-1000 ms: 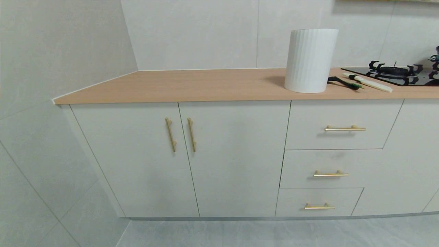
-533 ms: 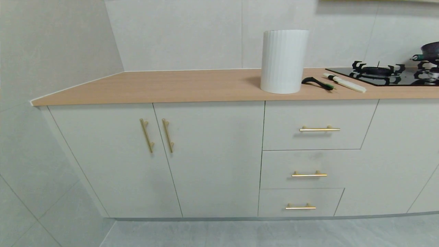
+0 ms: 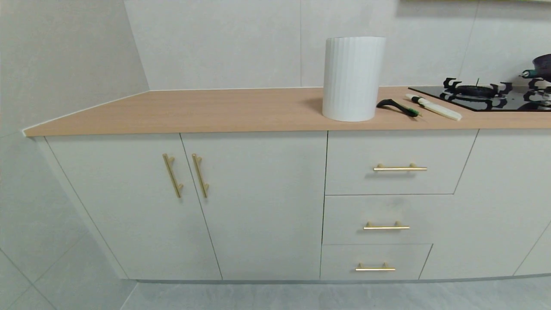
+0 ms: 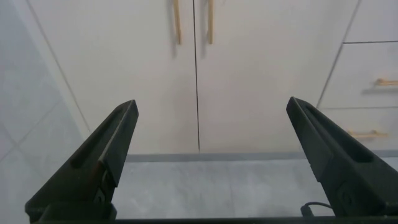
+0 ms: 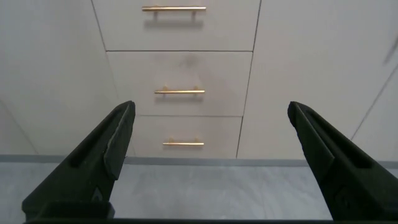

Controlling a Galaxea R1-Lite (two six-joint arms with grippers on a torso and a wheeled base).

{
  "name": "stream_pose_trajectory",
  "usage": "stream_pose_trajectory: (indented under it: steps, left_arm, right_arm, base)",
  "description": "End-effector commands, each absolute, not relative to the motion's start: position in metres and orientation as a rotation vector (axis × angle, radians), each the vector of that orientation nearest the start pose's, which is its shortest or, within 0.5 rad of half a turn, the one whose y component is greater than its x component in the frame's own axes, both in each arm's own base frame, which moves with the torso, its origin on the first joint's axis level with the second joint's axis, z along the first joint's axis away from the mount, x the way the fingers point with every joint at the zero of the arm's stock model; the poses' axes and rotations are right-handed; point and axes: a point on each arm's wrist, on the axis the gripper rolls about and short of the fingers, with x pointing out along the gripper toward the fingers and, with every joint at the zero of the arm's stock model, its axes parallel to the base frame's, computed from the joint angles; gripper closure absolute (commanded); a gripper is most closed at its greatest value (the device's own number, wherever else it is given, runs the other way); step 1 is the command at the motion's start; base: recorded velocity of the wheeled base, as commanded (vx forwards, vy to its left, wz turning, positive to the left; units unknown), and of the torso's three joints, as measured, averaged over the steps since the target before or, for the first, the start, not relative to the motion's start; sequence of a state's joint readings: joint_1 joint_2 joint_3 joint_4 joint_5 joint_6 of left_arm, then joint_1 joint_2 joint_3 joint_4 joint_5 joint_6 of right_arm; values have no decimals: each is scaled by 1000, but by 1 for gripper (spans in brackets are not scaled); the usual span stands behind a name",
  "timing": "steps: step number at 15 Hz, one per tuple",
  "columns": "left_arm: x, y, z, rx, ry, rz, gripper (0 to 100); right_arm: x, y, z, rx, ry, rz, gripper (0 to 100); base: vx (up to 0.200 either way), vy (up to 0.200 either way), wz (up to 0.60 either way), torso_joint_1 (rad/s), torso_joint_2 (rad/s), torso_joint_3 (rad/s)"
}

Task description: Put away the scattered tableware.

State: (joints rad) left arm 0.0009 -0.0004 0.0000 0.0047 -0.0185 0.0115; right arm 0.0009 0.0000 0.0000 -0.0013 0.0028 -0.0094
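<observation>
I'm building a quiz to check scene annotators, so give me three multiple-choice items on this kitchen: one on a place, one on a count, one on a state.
1. Where on the countertop do the black-handled utensil and the cream utensil lie?
A. At the wall corner
B. Between the white ribbed container and the gas hob
C. Inside the container

2. How many drawers are stacked below the container?
A. One
B. Two
C. Three

3. What state are the left gripper and right gripper in?
A. Open, empty
B. Shut on a utensil
C. Shut, empty

Answers: 1 B, both lie right of the container, short of the hob. 2 C, three gold handles sit one above another. 3 A, each pair of fingers stands wide apart with nothing between.
</observation>
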Motion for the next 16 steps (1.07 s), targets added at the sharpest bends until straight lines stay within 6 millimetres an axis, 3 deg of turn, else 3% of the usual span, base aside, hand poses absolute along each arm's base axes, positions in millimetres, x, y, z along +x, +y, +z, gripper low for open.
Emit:
stream_pose_trajectory:
  steps: [1, 3, 6, 7, 9, 11, 15, 16]
  left_arm:
    - [-23, 0, 75, 12, 4, -17, 0]
    - [-23, 0, 75, 11, 5, -15, 0]
    - [-23, 0, 75, 6, 5, -15, 0]
    - [-23, 0, 75, 6, 5, -15, 0]
    - [-23, 0, 75, 6, 5, -15, 0]
    - [-23, 0, 75, 6, 5, -15, 0]
    - [-23, 0, 75, 6, 5, -15, 0]
    - [-23, 0, 75, 6, 5, -15, 0]
  right_arm:
    - [-23, 0, 76, -9, 0, 5, 0]
    - [-23, 0, 76, -11, 0, 6, 0]
    - [-23, 0, 78, -15, -17, 11, 0]
    - [-26, 0, 101, -8, -49, 44, 0]
    - [-17, 0, 128, -5, 11, 80, 0]
    - [16, 2, 144, -13, 207, 138, 0]
    - [84, 14, 159, -35, 502, 188, 0]
    - [111, 18, 159, -40, 594, 187, 0]
  base:
    - [200, 0, 0, 7, 2, -2]
    - [200, 0, 0, 0, 5, 2]
    - [0, 0, 0, 0, 0, 0]
    - [0, 0, 0, 0, 0, 0]
    - [0, 0, 0, 0, 0, 0]
    - [0, 0, 0, 0, 0, 0]
    - [0, 0, 0, 0, 0, 0]
    - [0, 0, 0, 0, 0, 0]
